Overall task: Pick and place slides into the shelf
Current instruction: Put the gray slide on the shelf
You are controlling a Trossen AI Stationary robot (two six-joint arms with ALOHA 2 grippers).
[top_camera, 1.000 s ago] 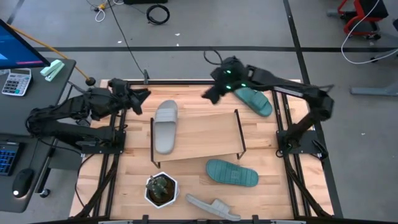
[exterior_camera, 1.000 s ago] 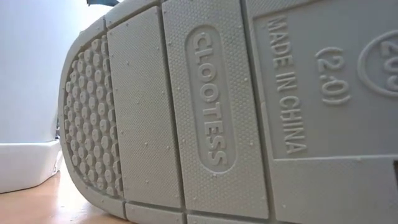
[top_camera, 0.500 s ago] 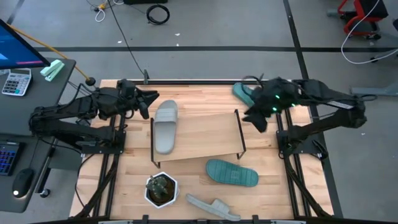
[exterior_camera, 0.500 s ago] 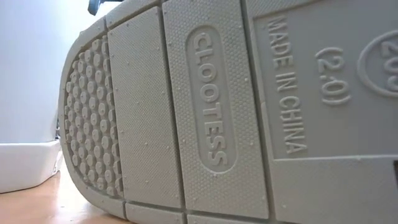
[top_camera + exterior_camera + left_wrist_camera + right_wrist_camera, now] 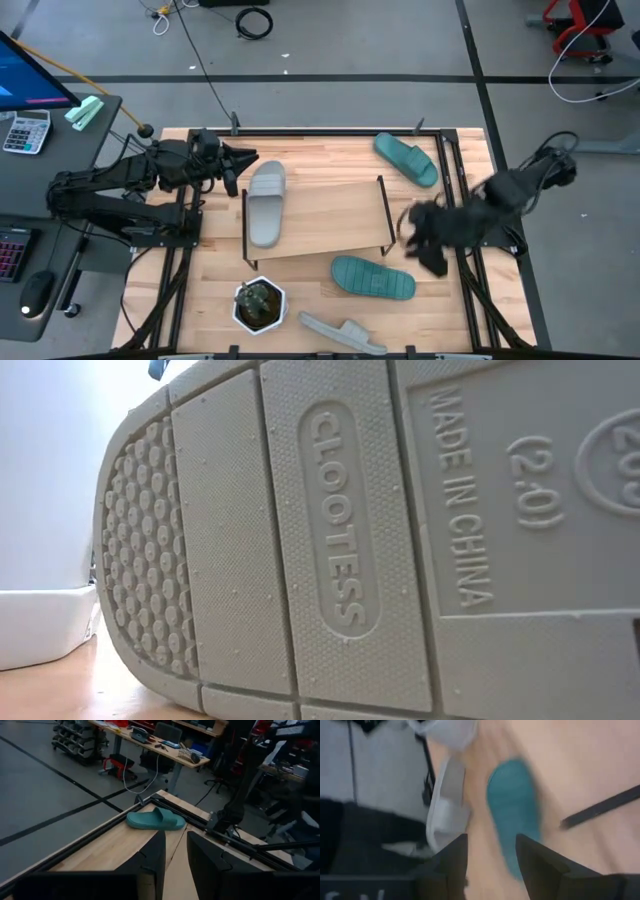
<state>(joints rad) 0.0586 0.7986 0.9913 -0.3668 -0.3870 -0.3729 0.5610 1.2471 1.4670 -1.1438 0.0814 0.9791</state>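
A light grey slide (image 5: 266, 203) lies sole down on the left part of the shelf's board (image 5: 330, 220). One teal slide (image 5: 405, 158) rests on the tabletop at the far right, also seen in the left wrist view (image 5: 156, 819). Another teal slide (image 5: 373, 278) lies just in front of the shelf. A second grey slide (image 5: 342, 333) lies at the near edge, its sole (image 5: 340, 550) filling the low view. My left gripper (image 5: 248, 160) hovers open by the far end of the shelved slide. My right gripper (image 5: 420, 240) is open, right of the shelf, above the table beside the near teal slide (image 5: 512, 815).
A small potted plant in a white pot (image 5: 260, 304) stands near the front left of the table, its pot (image 5: 40, 622) showing in the low view. Black frame rails (image 5: 462, 200) run along the table's sides. A desk with a calculator (image 5: 25, 130) stands at the left.
My right gripper has swung quickly from the far edge beside the far teal slide toward the table's right and then its near side, holding nothing. That slide stays on the tabletop. My left gripper has edged a little toward the right, closer to the shelved grey slide.
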